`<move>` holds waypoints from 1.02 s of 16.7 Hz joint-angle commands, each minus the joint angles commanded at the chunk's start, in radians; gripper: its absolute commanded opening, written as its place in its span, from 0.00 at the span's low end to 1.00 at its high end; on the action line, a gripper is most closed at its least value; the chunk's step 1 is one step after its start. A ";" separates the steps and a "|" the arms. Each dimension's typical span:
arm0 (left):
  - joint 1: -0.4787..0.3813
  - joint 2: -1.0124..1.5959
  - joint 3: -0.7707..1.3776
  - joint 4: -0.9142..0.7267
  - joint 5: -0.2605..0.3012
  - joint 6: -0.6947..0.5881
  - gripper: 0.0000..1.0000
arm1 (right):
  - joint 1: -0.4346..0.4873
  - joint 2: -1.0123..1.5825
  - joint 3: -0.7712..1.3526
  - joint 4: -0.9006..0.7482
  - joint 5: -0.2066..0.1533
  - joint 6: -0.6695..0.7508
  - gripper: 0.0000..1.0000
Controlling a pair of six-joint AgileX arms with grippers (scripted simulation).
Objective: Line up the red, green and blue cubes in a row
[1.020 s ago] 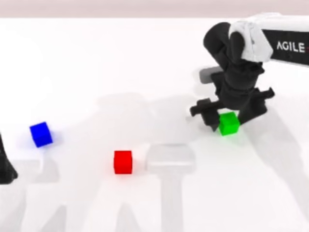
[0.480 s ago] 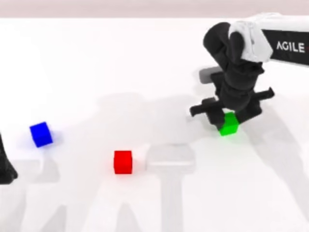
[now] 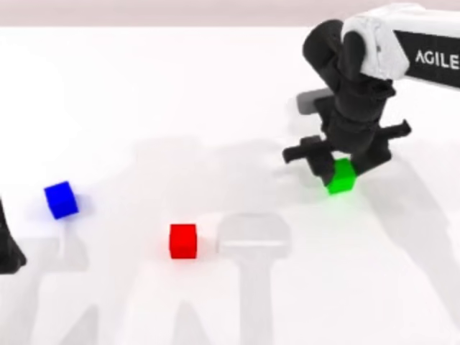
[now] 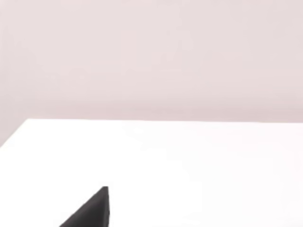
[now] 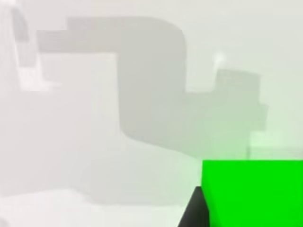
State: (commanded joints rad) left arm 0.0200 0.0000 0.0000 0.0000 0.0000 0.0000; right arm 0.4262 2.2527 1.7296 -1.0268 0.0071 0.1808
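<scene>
Right gripper (image 3: 339, 167) is over the right part of the table (image 3: 215, 86), pointing down, w/ the green cube (image 3: 341, 177) sitting between its black fingers. Fingers look closed in on the cube's sides; in the right wrist view the green cube (image 5: 253, 194) fills the corner w/ one dark finger (image 5: 194, 213) pressed right against its edge. Can't tell from here whether the cube is off the surface or resting on it. A faint green glow shows on the table beside it.

Red cube (image 3: 183, 241) sits alone near the middle-front of the table, well apart from the green one. Blue cube (image 3: 61, 200) is far over on the left side, well apart from red, a bit farther back.

Left arm is parked at the left edge, only a dark bit of it (image 3: 8, 248) shows in the top view. Left wrist view gives bare table and a black wedge (image 4: 90, 212) of its own gripper; can't tell if that one's open or closed.
</scene>
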 joint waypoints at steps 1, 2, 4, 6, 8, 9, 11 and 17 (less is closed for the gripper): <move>0.000 0.000 0.000 0.000 0.000 0.000 1.00 | 0.001 -0.009 0.024 -0.036 0.000 0.000 0.00; 0.000 0.000 0.000 0.000 0.000 0.000 1.00 | 0.002 -0.019 0.048 -0.074 0.000 0.000 0.00; 0.000 0.000 0.000 0.000 0.000 0.000 1.00 | 0.004 -0.038 0.092 -0.140 -0.001 -0.001 0.00; 0.000 0.000 0.000 0.000 0.000 0.000 1.00 | 0.005 -0.051 0.114 -0.168 -0.001 -0.002 0.00; 0.000 0.000 0.000 0.000 0.000 0.000 1.00 | 0.005 -0.051 0.115 -0.168 -0.001 -0.002 0.00; 0.000 0.000 0.000 0.000 0.000 0.000 1.00 | 0.000 -0.047 0.113 -0.166 -0.001 0.000 0.00; 0.000 0.000 0.000 0.000 0.000 0.000 1.00 | 0.012 -0.047 0.115 -0.168 -0.001 0.014 0.00; 0.000 0.000 0.000 0.000 0.000 0.000 1.00 | 0.173 -0.058 0.126 -0.200 0.003 0.298 0.00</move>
State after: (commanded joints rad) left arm 0.0200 0.0000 0.0000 0.0000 0.0000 0.0000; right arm 0.5997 2.1949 1.8557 -1.2268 0.0102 0.4786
